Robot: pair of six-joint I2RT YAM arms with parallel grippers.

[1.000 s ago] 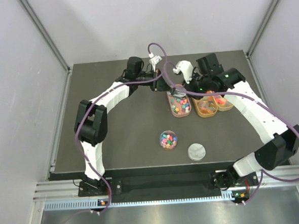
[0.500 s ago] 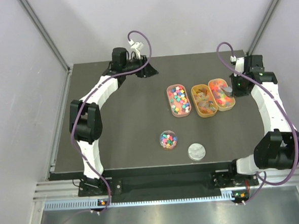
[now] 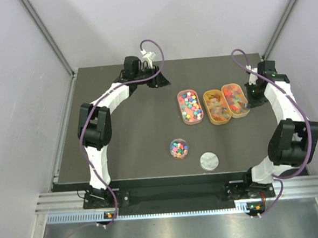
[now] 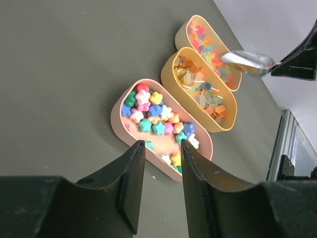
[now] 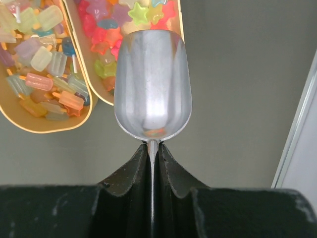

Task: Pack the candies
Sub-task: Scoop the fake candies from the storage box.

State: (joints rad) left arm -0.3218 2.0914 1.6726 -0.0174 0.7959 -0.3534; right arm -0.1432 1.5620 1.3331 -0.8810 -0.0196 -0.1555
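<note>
Three oval trays hold candies: multicoloured stars [image 3: 190, 106] in the left one, pale gummies [image 3: 216, 107] in the middle one, red-orange pieces [image 3: 234, 97] in the right one. A round clear jar [image 3: 178, 148] with multicoloured candies stands nearer the front, its silver lid [image 3: 209, 160] beside it. My right gripper [image 5: 152, 148] is shut on the thin handle of a silver scoop [image 5: 152, 84], which is empty and hovers over the near end of the red-orange tray [image 5: 174, 20]. My left gripper [image 4: 161, 144] is open and empty, above the table left of the star tray [image 4: 119, 126].
The right arm [image 3: 282, 98] runs along the right side of the table, the left arm [image 3: 114, 92] along the back left. The cell's walls and metal frame posts enclose the table. The scoop also shows in the left wrist view [image 4: 247, 62].
Both arms have drawn back from over the trays: the left gripper to the back left, the right gripper with the scoop to the right side of the trays.
</note>
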